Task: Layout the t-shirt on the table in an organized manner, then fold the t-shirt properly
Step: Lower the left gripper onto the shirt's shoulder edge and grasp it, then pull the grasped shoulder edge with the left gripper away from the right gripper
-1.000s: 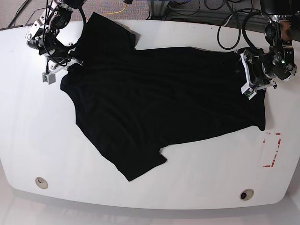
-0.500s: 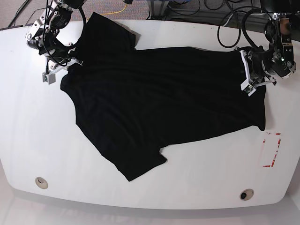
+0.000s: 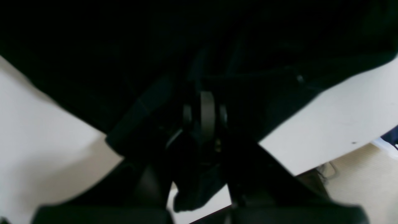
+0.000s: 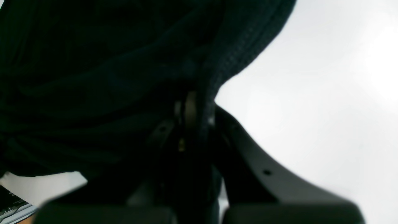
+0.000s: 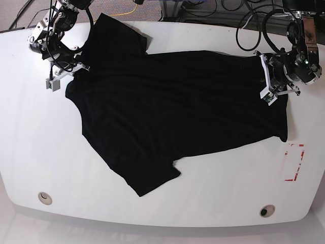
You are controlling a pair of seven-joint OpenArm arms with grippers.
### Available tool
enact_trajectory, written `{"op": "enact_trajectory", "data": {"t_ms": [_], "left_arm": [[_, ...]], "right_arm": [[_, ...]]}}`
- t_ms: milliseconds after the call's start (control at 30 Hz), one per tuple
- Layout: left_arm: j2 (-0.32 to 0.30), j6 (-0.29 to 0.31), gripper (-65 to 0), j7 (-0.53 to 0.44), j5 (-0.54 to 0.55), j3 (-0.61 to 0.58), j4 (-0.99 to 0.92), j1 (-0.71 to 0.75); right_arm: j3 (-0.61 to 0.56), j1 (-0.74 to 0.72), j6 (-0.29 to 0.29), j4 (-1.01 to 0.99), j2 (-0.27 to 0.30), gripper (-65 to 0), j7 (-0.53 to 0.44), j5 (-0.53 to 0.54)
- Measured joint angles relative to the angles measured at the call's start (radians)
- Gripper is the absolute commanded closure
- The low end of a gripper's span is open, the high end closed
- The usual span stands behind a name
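The black t-shirt (image 5: 167, 112) lies spread across the white table (image 5: 30, 142), with one sleeve toward the back left and the other toward the front. My left gripper (image 5: 266, 81) is at the shirt's right edge, shut on the cloth. The left wrist view shows its jaws pinched together on a fold of the t-shirt (image 3: 273, 99), with the gripper (image 3: 203, 116) in the middle. My right gripper (image 5: 68, 74) is at the shirt's left edge, also shut on the fabric. In the right wrist view, the gripper (image 4: 190, 109) clamps a ribbed edge of the t-shirt (image 4: 93, 77).
A red tape rectangle (image 5: 294, 162) is marked at the table's front right. Two grommet holes (image 5: 44, 197) (image 5: 266, 210) sit near the front edge. Cables (image 5: 127, 11) lie beyond the back edge. The floor (image 3: 357, 174) shows past the table's rim by the left gripper.
My left gripper has shut on the shirt's right edge and shifted slightly toward the back. The right gripper keeps its hold and has not moved.
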State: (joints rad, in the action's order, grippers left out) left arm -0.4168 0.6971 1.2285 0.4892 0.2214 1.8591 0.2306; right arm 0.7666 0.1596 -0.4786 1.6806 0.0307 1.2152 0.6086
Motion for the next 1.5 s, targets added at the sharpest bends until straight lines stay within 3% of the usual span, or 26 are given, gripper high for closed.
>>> {"op": "enact_trajectory", "data": {"t_ms": [567,967,1500], "left_arm": [[-0.011,0.000,-0.3,-0.003,0.005,0.010,0.103,0.145],[-0.106,0.000,-0.4,-0.014,0.008,0.077,0.105,0.304],[-0.219,0.000,-1.0,-0.035,-0.008,0.072,0.103,0.457]], "right_arm": [[0.000,0.000,0.000,0.000,0.000,-0.2,0.000,0.000],[0.000,0.000,0.000,0.000,0.000,-0.2,0.001,0.000],[0.000,0.002,-0.001,0.000,-0.002,-0.2,0.014,0.003]]}}
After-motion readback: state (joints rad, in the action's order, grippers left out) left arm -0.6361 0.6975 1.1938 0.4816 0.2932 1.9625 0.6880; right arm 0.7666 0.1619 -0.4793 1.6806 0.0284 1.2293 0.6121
